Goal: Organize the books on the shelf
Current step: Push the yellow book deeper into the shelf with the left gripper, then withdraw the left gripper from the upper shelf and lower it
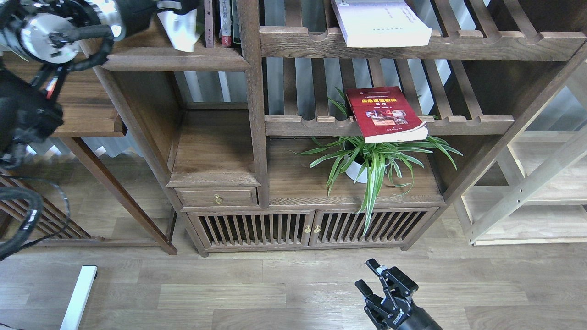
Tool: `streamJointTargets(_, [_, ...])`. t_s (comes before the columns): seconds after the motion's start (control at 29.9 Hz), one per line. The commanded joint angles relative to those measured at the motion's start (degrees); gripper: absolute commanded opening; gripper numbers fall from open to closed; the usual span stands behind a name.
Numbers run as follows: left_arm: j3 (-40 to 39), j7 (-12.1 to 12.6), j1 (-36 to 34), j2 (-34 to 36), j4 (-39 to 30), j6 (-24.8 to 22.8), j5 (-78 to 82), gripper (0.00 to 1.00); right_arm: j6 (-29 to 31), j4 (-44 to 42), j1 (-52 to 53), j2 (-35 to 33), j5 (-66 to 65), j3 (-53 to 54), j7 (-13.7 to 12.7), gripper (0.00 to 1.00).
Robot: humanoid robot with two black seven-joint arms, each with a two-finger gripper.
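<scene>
Our left gripper [176,18] is up at the shelf [174,58], apparently standing a white book [181,30] beside the upright books [222,23]; we cannot tell how its fingers are set. To finish well, we should keep the book vertical and slide it flush against its neighbours. Our right gripper [372,275] hangs low, fingers spread, holding nothing. The red book [385,114] and the pale book [380,23] lie on slatted racks [458,121]. The red cover's yellow title is too small to read.
</scene>
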Motion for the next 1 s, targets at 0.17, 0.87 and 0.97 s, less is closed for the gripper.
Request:
streamJointTargets(0.17, [-2.23, 0.01, -2.92, -0.23, -2.07, 0.26, -0.59, 0.64, 0.00, 0.02, -0.36, 0.01, -0.01, 0.09, 0.00, 0.70])
streamJointTargets(0.87, [0.67, 0.01, 0.16, -1.54, -3.65, 2.29, -9.20, 0.83, 0.00, -0.07, 0.26, 0.01, -0.10, 0.27, 0.00, 0.70])
streamJointTargets(0.97, [0.67, 0.01, 0.95, -1.19, -4.79, 2.29, -12.70, 0.86, 0.00, -0.07, 0.34, 0.01, -0.19, 0.27, 0.00, 0.70])
